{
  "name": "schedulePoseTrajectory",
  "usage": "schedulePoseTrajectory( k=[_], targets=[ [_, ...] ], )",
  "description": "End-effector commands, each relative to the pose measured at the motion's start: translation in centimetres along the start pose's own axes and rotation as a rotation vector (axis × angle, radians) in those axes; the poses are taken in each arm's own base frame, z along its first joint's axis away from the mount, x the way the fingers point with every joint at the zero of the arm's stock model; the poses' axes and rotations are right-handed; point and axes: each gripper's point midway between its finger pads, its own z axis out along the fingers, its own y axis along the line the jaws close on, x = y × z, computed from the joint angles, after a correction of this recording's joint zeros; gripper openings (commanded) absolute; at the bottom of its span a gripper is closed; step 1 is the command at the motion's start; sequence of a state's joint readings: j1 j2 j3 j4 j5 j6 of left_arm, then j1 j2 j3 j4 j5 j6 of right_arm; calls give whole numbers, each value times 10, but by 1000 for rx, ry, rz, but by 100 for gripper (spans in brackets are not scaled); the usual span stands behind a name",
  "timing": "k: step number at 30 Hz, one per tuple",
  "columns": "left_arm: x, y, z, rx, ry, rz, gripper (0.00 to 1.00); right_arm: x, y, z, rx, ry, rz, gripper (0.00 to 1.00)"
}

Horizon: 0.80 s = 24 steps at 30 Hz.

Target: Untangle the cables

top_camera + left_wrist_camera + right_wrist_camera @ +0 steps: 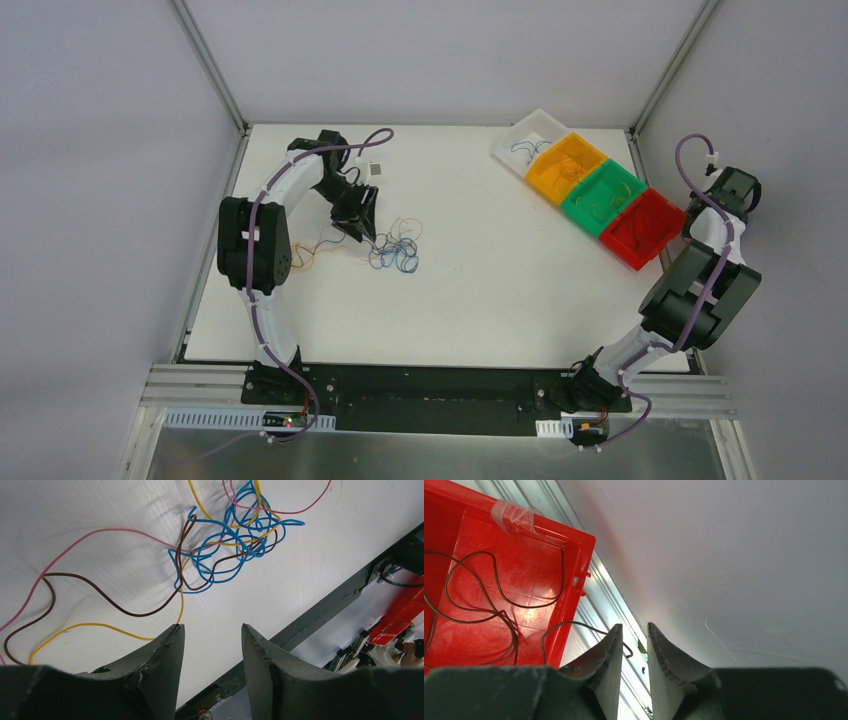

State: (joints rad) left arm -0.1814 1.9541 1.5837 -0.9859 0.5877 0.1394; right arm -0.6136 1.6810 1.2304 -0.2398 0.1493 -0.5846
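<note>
The cables (395, 250) lie bunched on the white table left of centre, with loose strands running left. In the left wrist view the knot (235, 535) is mostly blue wire mixed with brown, yellow and pink. My left gripper (365, 232) stands at the bunch's left edge. Its jaws (211, 627) are open and empty, just short of the knot, and a yellow strand (90, 626) runs under the left fingertip. My right gripper (730, 190) is beside the red bin (574, 535), narrowly open (634, 626). A dark wire (479, 610) lies in that bin, its end hanging over the rim between the fingers, unclamped.
A row of bins stands at the back right: white (530, 128), orange (590, 150), green (572, 205) and red (628, 255), each holding thin wires. Grey walls close in the table. A dark rail (320, 610) runs along the near edge.
</note>
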Motion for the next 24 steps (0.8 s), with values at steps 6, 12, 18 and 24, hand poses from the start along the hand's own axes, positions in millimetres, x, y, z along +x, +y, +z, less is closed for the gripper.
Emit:
schedulePoseTrajectory(
  k=[6,12,18,24],
  targets=[
    [-7,-2,-6,0,-4,-19,47,-1,-1,1,-4,-1,-2,24],
    [-9,-2,-7,0,-8,-17,47,3,1,2,-8,12,-6,22],
    [-13,-1,-8,-8,-18,-9,46,8,3,4,-17,30,-4,17],
    [-13,0,-8,-9,-14,-10,46,10,4,2,-22,37,3,12]
  ],
)
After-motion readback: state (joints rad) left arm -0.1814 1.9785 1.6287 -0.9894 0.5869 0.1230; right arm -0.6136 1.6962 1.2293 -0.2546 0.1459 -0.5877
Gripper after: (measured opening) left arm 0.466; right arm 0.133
